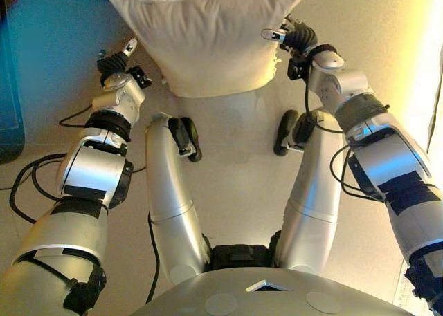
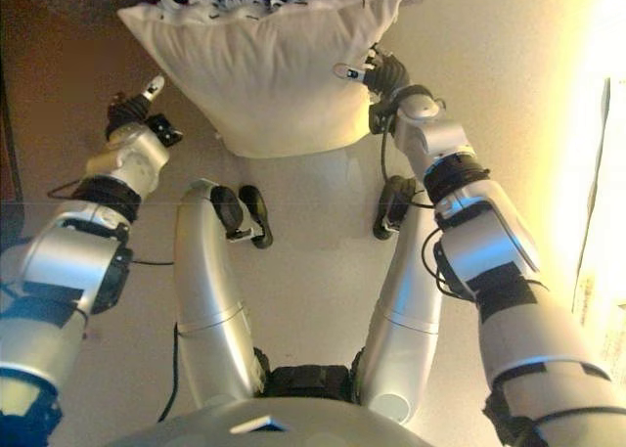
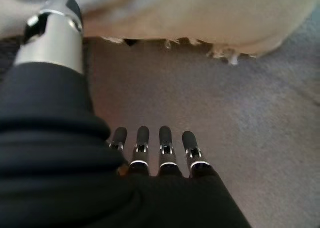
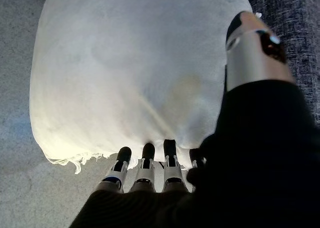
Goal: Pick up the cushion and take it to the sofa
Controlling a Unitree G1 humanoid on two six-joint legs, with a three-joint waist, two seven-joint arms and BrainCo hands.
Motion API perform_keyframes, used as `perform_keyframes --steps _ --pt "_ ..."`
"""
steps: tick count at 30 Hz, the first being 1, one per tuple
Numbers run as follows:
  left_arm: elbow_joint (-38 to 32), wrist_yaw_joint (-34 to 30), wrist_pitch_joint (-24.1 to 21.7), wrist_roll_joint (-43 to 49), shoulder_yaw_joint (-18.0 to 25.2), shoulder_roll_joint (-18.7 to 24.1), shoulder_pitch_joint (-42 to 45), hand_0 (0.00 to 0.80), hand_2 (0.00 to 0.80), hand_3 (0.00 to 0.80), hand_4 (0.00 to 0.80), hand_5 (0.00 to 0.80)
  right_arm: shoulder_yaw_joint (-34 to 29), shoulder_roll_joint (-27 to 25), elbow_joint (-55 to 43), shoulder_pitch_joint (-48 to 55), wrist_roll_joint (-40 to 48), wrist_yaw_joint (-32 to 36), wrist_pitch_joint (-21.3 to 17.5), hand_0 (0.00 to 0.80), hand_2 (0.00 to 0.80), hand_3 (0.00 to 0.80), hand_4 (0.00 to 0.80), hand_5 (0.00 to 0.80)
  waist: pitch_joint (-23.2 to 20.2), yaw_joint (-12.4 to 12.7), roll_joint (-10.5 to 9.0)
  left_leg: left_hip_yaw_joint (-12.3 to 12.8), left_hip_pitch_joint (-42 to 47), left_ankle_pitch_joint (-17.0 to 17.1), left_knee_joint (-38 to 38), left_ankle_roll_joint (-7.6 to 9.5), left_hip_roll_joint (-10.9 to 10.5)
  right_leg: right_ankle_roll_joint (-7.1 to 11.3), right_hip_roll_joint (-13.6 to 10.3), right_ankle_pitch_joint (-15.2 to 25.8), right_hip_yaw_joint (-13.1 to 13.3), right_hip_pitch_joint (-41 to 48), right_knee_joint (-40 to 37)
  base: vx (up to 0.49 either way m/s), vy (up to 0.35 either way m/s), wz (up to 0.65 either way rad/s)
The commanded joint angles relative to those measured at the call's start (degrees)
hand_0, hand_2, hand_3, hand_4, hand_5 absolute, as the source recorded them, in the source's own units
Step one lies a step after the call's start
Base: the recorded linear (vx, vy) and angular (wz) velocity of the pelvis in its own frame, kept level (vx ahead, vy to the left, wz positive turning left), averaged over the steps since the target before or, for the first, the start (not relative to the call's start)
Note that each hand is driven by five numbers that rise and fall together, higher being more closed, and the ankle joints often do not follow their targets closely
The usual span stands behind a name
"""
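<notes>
Cream fringed cushion (image 1: 208, 39) lies on the floor (image 1: 242, 184) ahead of us, its far edge against the dark grey sofa (image 4: 295, 43). Our right hand (image 1: 294, 39), fingers straight, touches its side; our left hand (image 1: 114, 63) hangs beside it, relaxed, holding nothing.

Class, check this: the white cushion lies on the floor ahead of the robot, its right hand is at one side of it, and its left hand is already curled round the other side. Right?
Not quite. The left hand is not curled round the cushion: the left wrist view shows its fingers straight, over bare floor, short of the cushion. The rest holds: the right hand is at the cushion's side.
</notes>
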Motion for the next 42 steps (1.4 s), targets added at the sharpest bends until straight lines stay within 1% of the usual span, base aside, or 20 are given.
perform_keyframes --steps 1,3,5,8,16,22,25,27,28,29,30,31,37,42 --pt "1.5 -0.1 -0.5 2.4 -0.9 0.0 -3.5 0.000 0.000 0.000 0.000 0.000 1.9 2.1 -0.3 -5.4 1.7 0.2 -0.9 0.000 0.000 0.000 0.000 0.000 -0.4 0.2 2.11 2.3 -1.2 3.0 -4.0 1.56 0.6 1.46 -2.6 7.9 5.0 3.2 -9.3 0.011 0.050 -0.02" --pt "1.1 -2.6 -0.7 2.6 -1.4 -0.1 -3.5 0.000 0.000 0.000 0.000 0.000 2.1 1.9 -0.8 -5.1 1.6 0.5 -0.8 0.000 0.000 0.000 0.000 0.000 -0.4 0.1 2.16 2.5 -1.3 3.0 -4.0 1.66 0.7 1.56 -2.6 8.3 5.3 3.0 -9.6 0.006 0.044 -0.04" --pt "0.1 -7.0 -0.9 3.4 -2.3 -0.5 -3.5 0.000 0.000 0.000 0.000 0.000 2.3 1.7 -1.7 -4.9 1.7 0.4 -0.3 0.000 0.000 0.000 0.000 0.000 -0.4 -0.1 2.23 2.6 -1.3 3.0 -3.9 1.61 0.9 1.67 -2.6 8.7 5.5 3.0 -9.9 0.007 0.038 -0.08" --pt "-1.9 -9.9 -2.2 2.3 -3.5 -1.0 -3.5 0.000 0.000 0.000 0.000 0.000 2.6 1.4 -2.9 -4.4 1.5 0.5 0.1 0.000 0.000 0.000 0.000 0.000 -0.4 -0.3 2.39 2.9 -1.6 3.2 -3.9 1.61 1.1 1.74 -2.5 9.4 6.0 3.0 -10.3 0.010 0.053 -0.08" --pt "-8.4 -20.8 -1.8 2.9 -6.9 -1.9 -2.9 0.000 0.000 0.000 0.000 0.000 3.5 0.5 -6.6 -3.4 0.6 1.3 1.8 0.000 0.000 0.000 0.000 0.000 -0.4 -1.0 2.82 3.5 -1.8 2.9 -3.3 1.46 1.5 1.67 -1.8 10.9 7.5 2.7 -11.0 0.007 0.034 -0.03" --pt "-12.1 -24.1 -3.4 3.7 -8.5 -2.3 -2.6 0.000 0.000 0.000 0.000 0.000 4.7 0.4 -7.9 -3.1 -1.0 2.4 2.9 0.000 0.000 0.000 0.000 0.000 -0.4 -1.2 3.16 3.6 -2.3 3.0 -3.2 1.16 1.9 1.67 -1.7 11.2 8.2 2.5 -11.2 0.004 0.035 -0.03" --pt "-13.3 -24.3 -4.1 4.1 -8.5 -2.7 -2.4 0.000 0.000 0.000 0.000 0.000 4.9 0.7 -7.7 -2.9 -0.8 3.7 3.3 0.000 0.000 0.000 0.000 0.000 -0.4 -1.1 3.20 3.5 -2.4 3.0 -3.0 1.02 1.9 1.75 -1.6 11.4 8.5 2.5 -11.3 0.000 0.000 0.00" --pt "-13.5 -24.6 -4.4 4.8 -8.7 -3.1 -2.5 0.000 0.000 0.000 0.000 0.000 5.3 1.2 -7.5 -3.1 -2.3 4.2 3.6 0.000 0.000 0.000 0.000 0.000 -0.4 -1.0 3.23 3.5 -2.5 3.0 -2.9 0.90 1.8 1.76 -1.5 11.5 8.5 2.5 -11.3 0.005 0.010 -0.06" --pt "-13.7 -25.0 -4.4 5.4 -8.7 -3.2 -2.6 0.129 0.129 0.129 0.129 0.129 5.6 1.5 -7.4 -3.3 -3.8 4.3 4.1 0.486 0.486 0.486 0.486 0.486 -0.4 -1.0 3.26 3.5 -2.5 3.0 -3.0 0.84 1.8 1.78 -1.6 11.5 8.5 2.5 -11.4 0.001 0.011 -0.05" --pt "-13.9 -25.2 -4.4 5.9 -8.9 -3.3 -2.7 0.427 0.427 0.427 0.427 0.427 6.0 1.6 -7.3 -3.5 -4.5 4.4 4.3 0.800 0.800 0.800 0.800 0.800 -0.4 -1.0 3.31 3.5 -2.4 2.9 -3.0 0.82 1.8 1.77 -1.6 11.5 8.6 2.6 -11.5 0.000 0.000 0.00" --pt "-14.3 -25.5 -4.4 6.3 -9.1 -3.4 -2.7 0.527 0.527 0.527 0.527 0.527 6.3 1.8 -7.4 -3.7 -4.7 4.6 4.2 0.800 0.800 0.800 0.800 0.800 -0.4 -0.9 3.36 3.5 -2.4 2.9 -3.0 0.76 1.8 1.80 -1.6 11.5 8.6 2.6 -11.6 0.000 0.000 0.00" --pt "-14.4 -26.0 -4.7 6.3 -9.2 -3.3 -2.6 0.800 0.800 0.800 0.800 0.800 6.5 1.9 -7.6 -3.7 -4.3 4.6 4.0 0.800 0.800 0.800 0.800 0.800 -0.4 -0.9 3.41 3.5 -2.3 2.9 -3.0 0.71 1.9 1.87 -1.7 11.5 8.6 2.6 -11.6 0.000 0.000 0.00" --pt "-14.8 -26.1 -6.0 6.1 -9.1 -3.2 -2.2 0.800 0.800 0.800 0.800 0.800 6.7 2.8 -7.3 -3.6 -2.2 4.6 3.2 0.800 0.800 0.800 0.800 0.800 -0.4 -0.6 3.58 3.3 -2.2 2.9 -2.9 0.37 1.7 1.95 -1.9 11.2 8.6 2.8 -11.4 0.000 0.000 0.00" --pt "-15.0 -25.7 -6.5 5.9 -8.7 -3.2 -1.5 0.800 0.800 0.800 0.800 0.800 6.7 2.6 -7.2 -3.6 -1.4 4.8 4.1 0.800 0.800 0.800 0.800 0.800 -0.4 -0.5 3.65 3.1 -2.1 2.9 -3.0 0.12 1.6 2.11 -2.1 11.1 8.6 2.8 -11.4 0.000 0.000 0.00"
